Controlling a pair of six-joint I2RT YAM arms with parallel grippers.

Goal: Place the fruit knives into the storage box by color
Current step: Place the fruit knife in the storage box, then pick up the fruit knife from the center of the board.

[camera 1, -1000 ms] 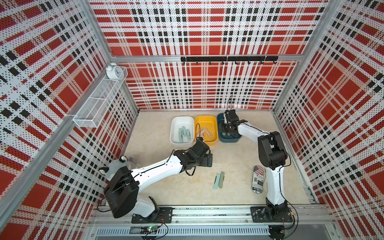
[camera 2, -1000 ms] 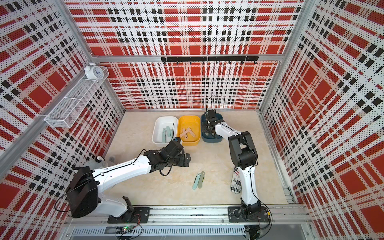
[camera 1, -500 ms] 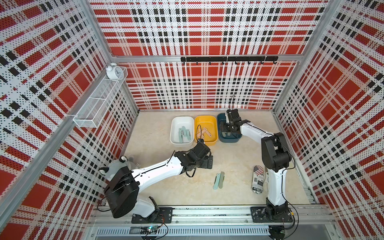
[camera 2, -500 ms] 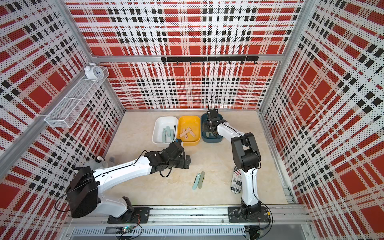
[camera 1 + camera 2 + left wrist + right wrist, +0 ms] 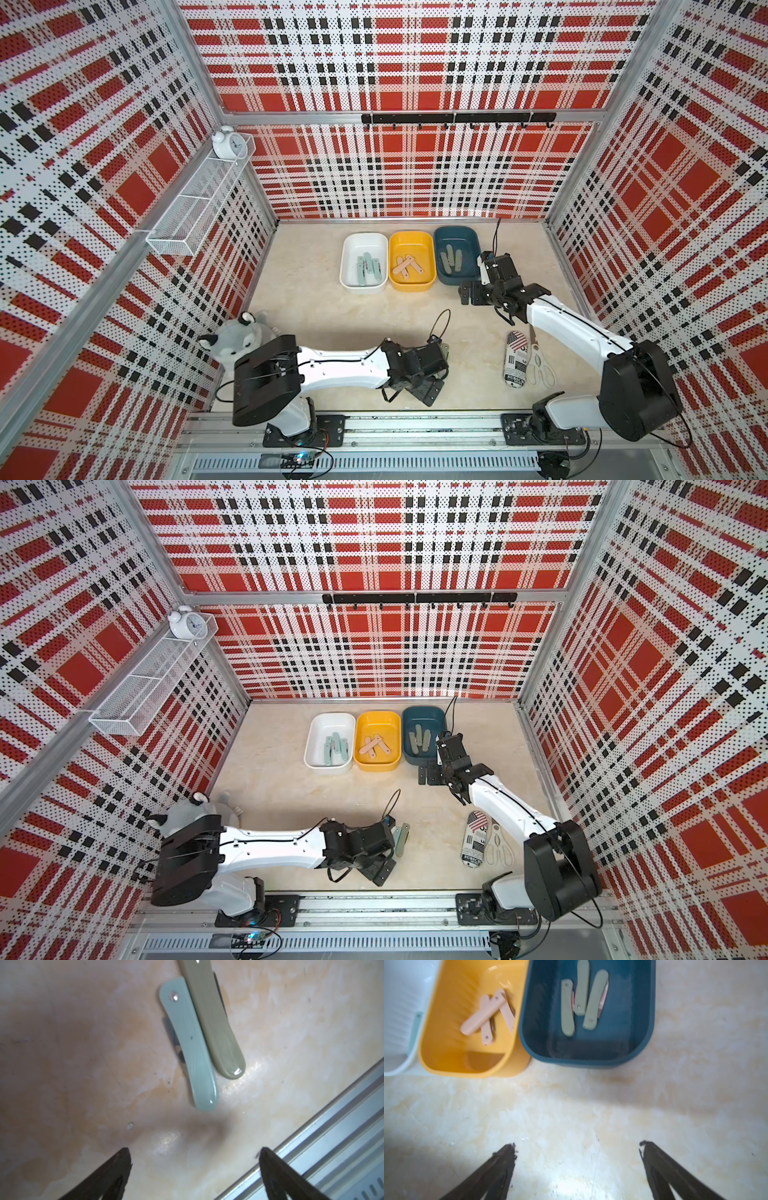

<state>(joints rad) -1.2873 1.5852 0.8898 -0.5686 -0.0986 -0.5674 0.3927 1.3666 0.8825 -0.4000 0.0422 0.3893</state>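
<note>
Bench [image 5: 316, 316]: we saw both arms low over it.

- **Left gripper** [image 5: 193, 1152]: it sat near the front edge, about mid-bench. Jaws were wide apart with nothing between them.
- **Right gripper** [image 5: 577, 1147]: it hung over bare bench just in front of the blue box [image 5: 457, 237]. Jaws were also wide apart and empty.
- **Boxes:** the white box [image 5: 362, 289], yellow box [image 5: 411, 286] and blue box stood rim to rim in a row at the rear edge.
- **Other items:** the plush toy [image 5: 239, 340] was at the left edge. The cylinder [image 5: 516, 361] and scissors [image 5: 536, 365] lay side by side toward the front right corner.
- **Sorted knives:** mint knives [image 5: 368, 270] were in white, peach knives [image 5: 407, 268] in yellow and sage knives [image 5: 451, 262] in blue. The right wrist view resolved three sage ones and three overlapping peach ones, but cut off most of the white box.
- **Loose pair:** the loose mint knife [image 5: 189, 1043] and loose sage knife [image 5: 214, 1018] lay on the bench near the front edge, touching along their length. Only the left wrist view showed that contact.
- **Pair in the top views:** in a top view the loose sage knife [image 5: 400, 839] showed clear beside the left wrist. In a top view only a sliver of the pair showed past that wrist.
</note>
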